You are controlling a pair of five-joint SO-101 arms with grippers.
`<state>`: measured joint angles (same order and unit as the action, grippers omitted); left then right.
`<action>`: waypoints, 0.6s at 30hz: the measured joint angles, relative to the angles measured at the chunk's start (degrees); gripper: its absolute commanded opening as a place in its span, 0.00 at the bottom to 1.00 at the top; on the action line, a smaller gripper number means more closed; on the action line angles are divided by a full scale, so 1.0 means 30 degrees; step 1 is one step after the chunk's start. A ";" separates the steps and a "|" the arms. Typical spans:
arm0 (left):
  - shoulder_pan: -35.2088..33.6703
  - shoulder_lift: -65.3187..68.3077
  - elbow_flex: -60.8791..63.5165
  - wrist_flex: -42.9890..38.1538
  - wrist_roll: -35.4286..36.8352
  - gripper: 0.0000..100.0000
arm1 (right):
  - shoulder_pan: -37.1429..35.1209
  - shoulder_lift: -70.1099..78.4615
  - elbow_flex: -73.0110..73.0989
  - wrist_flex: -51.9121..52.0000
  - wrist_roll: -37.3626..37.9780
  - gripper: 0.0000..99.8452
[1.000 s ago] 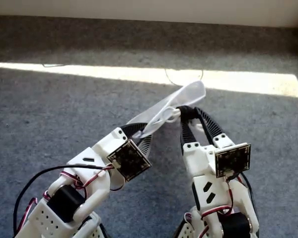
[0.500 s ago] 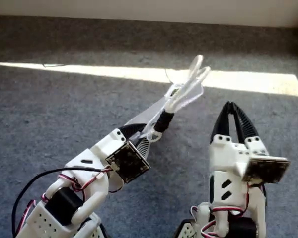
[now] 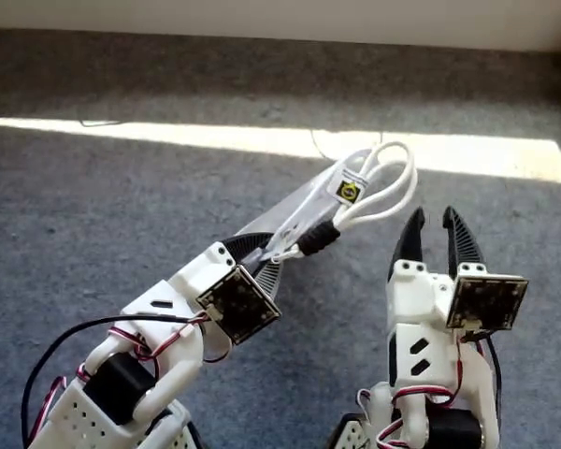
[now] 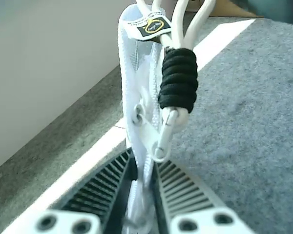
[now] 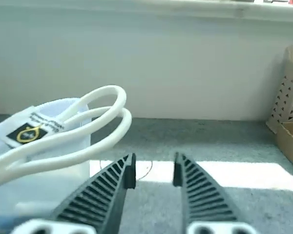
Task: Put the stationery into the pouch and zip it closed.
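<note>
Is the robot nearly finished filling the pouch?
Not yet. The left end effector grips the pouch, and the zip's strap sticks out past its end. The right end effector is open, touching nothing. Left to do: put the stationery in the pouch and zip it.

A: What's the surface?
B: Grey carpet (image 3: 122, 206), with a sunlit band across the upper frame.
A: Anything on it?
B: A thin wire loop (image 3: 315, 145) at upper centre and a cardboard box (image 5: 289, 139) at the right edge.
</note>
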<state>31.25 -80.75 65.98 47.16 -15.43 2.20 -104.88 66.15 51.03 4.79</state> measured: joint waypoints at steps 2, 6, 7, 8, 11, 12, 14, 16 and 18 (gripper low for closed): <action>0.0000 0.0000 0.0000 0.0000 0.0000 0.01 | -0.0879 -0.0088 -0.0557 0.1172 -0.0029 0.30; -0.0059 0.0000 0.0000 0.0000 0.0000 0.01 | -0.3194 -0.0117 -0.1348 0.3370 0.1875 0.30; -0.0059 0.0000 0.0000 0.0000 0.0000 0.01 | -0.3897 -0.0117 -0.1495 0.3897 0.2637 0.30; -0.0059 0.0000 0.0000 0.0000 0.0000 0.01 | -0.4689 -0.0117 -0.1582 0.4425 0.3341 0.30; -0.0059 0.0000 0.0000 0.0000 0.0000 0.01 | -0.6388 -0.0117 -0.1670 0.5509 0.5421 0.30; -0.0059 0.0000 0.0000 0.0000 0.0000 0.01 | -0.6652 -0.0117 -0.1670 0.5626 0.6066 0.30; -0.0059 0.0000 0.0000 0.0000 0.0000 0.01 | -0.6857 -0.0117 -0.1670 0.5656 0.7209 0.30; -0.0059 0.0000 0.0000 0.0000 0.0000 0.01 | -0.6886 -0.0117 -0.1670 0.5656 0.8264 0.30; -0.0059 0.0000 0.0000 0.0000 0.0000 0.01 | -0.6857 -0.0117 -0.1846 0.5656 0.9084 0.30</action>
<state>31.08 -80.75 65.98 47.16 -15.43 -18.37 -105.23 60.62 68.00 32.04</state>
